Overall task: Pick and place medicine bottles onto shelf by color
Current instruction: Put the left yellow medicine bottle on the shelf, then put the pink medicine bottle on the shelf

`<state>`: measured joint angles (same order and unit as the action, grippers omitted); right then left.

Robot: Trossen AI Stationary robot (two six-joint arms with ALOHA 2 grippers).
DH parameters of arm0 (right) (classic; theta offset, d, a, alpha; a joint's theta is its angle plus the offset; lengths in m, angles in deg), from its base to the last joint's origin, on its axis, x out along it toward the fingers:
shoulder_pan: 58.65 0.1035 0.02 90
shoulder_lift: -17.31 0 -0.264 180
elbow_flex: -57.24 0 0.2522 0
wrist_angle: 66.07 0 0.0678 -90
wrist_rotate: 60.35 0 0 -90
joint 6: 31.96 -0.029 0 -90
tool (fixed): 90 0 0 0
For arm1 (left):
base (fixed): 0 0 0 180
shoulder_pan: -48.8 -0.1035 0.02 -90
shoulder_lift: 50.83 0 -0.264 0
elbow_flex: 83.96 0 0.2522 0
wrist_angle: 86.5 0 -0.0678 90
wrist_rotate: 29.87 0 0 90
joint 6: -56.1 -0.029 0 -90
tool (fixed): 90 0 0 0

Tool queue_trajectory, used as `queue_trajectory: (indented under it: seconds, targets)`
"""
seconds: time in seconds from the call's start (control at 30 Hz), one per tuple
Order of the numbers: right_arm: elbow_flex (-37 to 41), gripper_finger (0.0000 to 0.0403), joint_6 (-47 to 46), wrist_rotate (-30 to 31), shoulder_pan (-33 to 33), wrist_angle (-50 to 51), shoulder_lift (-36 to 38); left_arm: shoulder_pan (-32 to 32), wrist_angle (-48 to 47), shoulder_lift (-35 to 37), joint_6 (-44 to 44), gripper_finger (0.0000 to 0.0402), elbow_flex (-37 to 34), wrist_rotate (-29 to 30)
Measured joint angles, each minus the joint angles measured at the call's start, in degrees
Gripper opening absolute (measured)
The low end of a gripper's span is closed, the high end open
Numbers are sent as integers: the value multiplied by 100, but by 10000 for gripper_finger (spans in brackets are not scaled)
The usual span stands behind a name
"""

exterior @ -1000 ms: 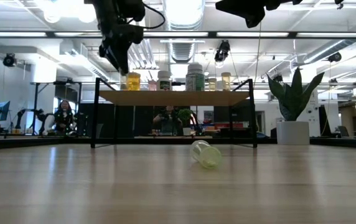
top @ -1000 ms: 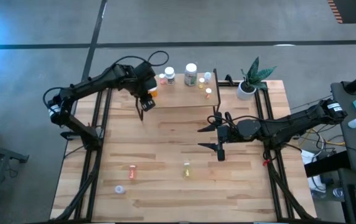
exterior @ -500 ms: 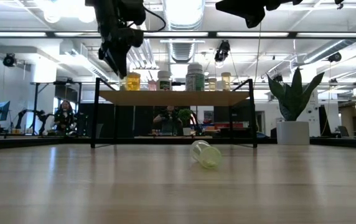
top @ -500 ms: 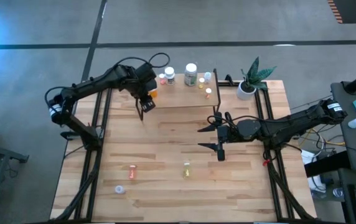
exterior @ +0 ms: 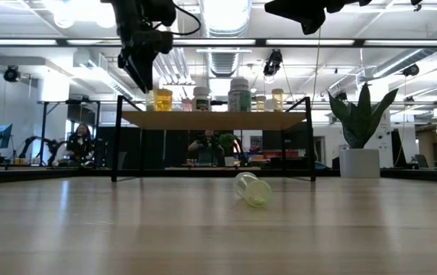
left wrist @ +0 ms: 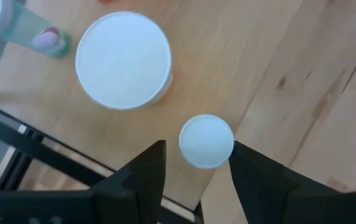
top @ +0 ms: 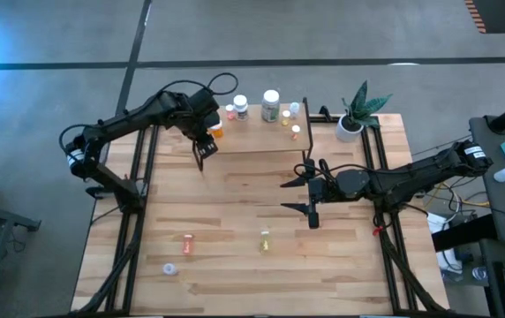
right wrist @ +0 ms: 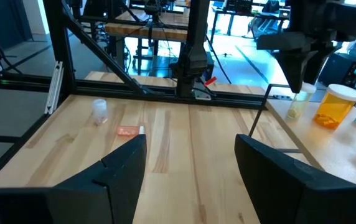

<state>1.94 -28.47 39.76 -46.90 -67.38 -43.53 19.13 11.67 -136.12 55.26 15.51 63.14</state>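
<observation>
Left gripper (left wrist: pixel 193 171), open and empty over a small bottle (left wrist: pixel 206 140) just placed on the shelf (top: pixel 252 141); next, fetch another from the bench (top: pixel 235 256). Right gripper (top: pixel 295 196) waits open, empty.

Eight bottles (top: pixel 271 105) on one shelf (top: pixel 252 140), three on the table (top: pixel 235 265).

Potted green plant (top: pixel 357 113) at the far right corner of the wooden table (top: pixel 235 247).

the open left pincer (left wrist: pixel 196 171) hovers over a small white-capped bottle (left wrist: pixel 206 141) beside a larger one (left wrist: pixel 123 60).
</observation>
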Motion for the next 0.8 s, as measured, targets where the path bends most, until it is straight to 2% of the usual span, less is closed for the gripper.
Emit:
queue_trajectory:
  seconds: [0.23,0.57,0.8]
  targets:
    - [0,235,-4,0,0,-2,0,0,-329,153,-40,158,0,365]
    - [0,235,-4,2,0,-22,0,2,-332,533,-105,158,2,420]
    - [0,235,-63,2,0,28,0,16,-166,1277,174,158,-82,429]
